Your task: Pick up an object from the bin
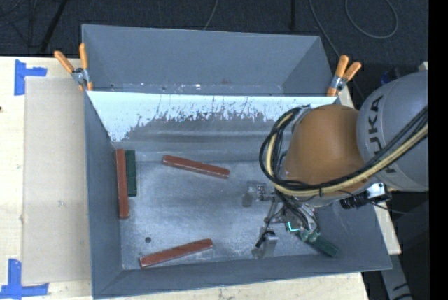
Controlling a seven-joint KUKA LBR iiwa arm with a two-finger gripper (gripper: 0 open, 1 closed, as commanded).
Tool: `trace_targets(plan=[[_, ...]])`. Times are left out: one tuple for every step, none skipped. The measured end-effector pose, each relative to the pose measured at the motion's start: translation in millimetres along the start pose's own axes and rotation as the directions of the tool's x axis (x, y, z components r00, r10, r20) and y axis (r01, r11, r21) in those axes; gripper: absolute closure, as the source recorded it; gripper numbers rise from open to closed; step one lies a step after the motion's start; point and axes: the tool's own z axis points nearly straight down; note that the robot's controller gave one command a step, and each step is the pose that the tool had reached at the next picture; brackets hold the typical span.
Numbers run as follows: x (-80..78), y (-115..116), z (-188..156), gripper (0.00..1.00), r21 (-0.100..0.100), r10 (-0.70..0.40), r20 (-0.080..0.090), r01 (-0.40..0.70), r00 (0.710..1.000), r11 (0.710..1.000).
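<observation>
My gripper is low in the bin's front right part, under the arm's orange cover. Just to its right, against the bin's right wall, lies a small dark green piece; whether the gripper touches it I cannot tell. A reddish-brown flat stick lies along the front wall to the gripper's left, apart from it. A second reddish-brown stick lies slanted in the middle of the bin, behind and left of the gripper.
A third reddish-brown stick lies along the left wall with a dark green block beside it. The arm and its looped cables cover the bin's right side. Bare floor lies between the sticks.
</observation>
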Motion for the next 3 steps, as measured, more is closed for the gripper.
trace_targets(plan=[[-12.1,102,72,0.00,-0.003,-0.061,0.006,0.061,0.998,0.998],[-13.1,97,70,1.00,0.001,-0.053,0.008,0.053,0.999,0.999],[-30.9,136,-123,1.00,-0.002,-0.056,0.018,0.056,0.998,0.998]])
